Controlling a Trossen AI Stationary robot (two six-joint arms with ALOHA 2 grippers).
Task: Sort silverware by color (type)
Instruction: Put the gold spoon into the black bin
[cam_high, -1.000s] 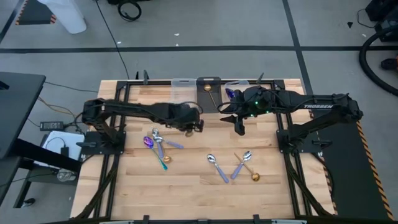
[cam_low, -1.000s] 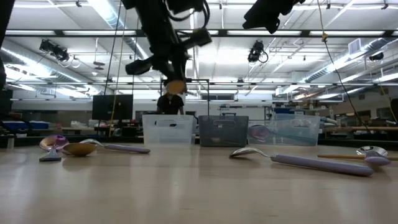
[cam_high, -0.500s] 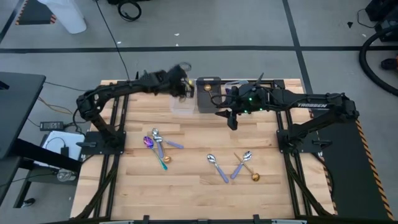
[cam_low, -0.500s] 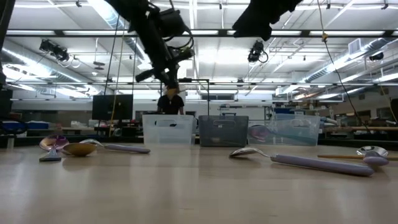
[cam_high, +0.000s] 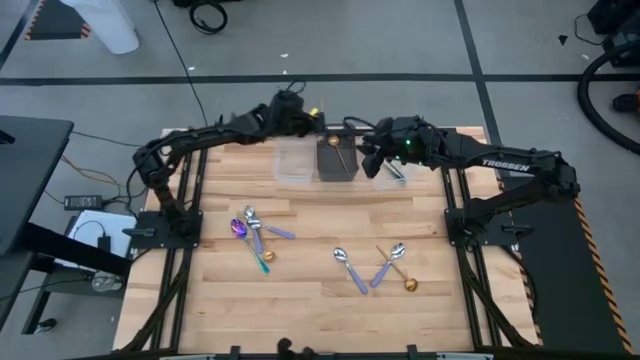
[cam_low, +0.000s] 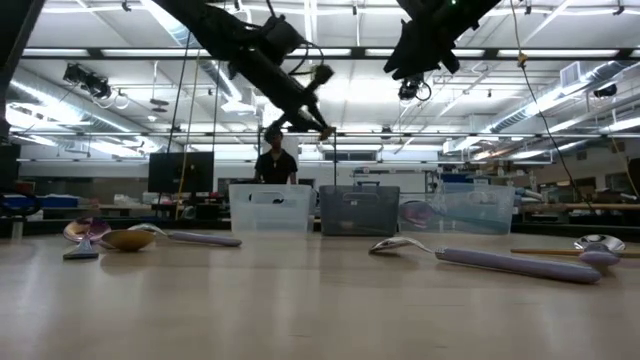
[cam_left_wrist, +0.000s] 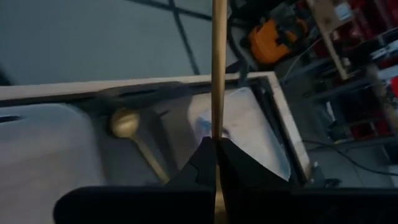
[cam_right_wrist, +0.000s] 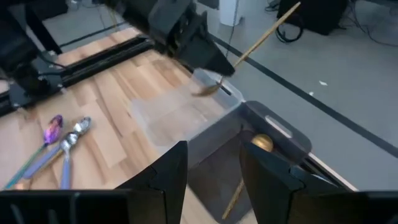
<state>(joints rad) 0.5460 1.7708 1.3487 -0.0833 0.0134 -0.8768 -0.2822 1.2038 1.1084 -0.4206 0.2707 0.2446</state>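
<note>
My left gripper (cam_high: 303, 119) is high above the far edge, over the bins, shut on a gold spoon (cam_right_wrist: 249, 43). It also shows in the low view (cam_low: 305, 98). My right gripper (cam_right_wrist: 214, 180) is open and empty above the dark bin (cam_high: 337, 160). Another gold spoon (cam_left_wrist: 127, 124) lies in the dark bin. A rainbow spoon (cam_high: 395, 172) lies in the clear bin (cam_high: 388, 168) on the right. Silver, gold and rainbow spoons lie flat on the table in a left cluster (cam_high: 252, 232) and a right cluster (cam_high: 376, 268). My left gripper pinches the gold spoon's handle (cam_left_wrist: 217, 134) between its two fingers, close to the bowl end. The spoon is lifted clear and tilted. Its bowl (cam_right_wrist: 208, 89) hangs just below the fingers and its long handle (cam_right_wrist: 280, 22) sticks out past them, up and away.
Three small bins stand in a row at the far edge: a clear one (cam_high: 293, 160), the dark one, and the clear one on the right. The arms' black frames (cam_high: 180, 230) run along both table sides. A person (cam_low: 274, 165) stands in the room beyond.
My left gripper has gone from the table's middle up and toward the far edge, carrying the gold spoon clear of the table to above the bins, and has turned. My right gripper has gone toward the far edge, to above the dark bin.
</note>
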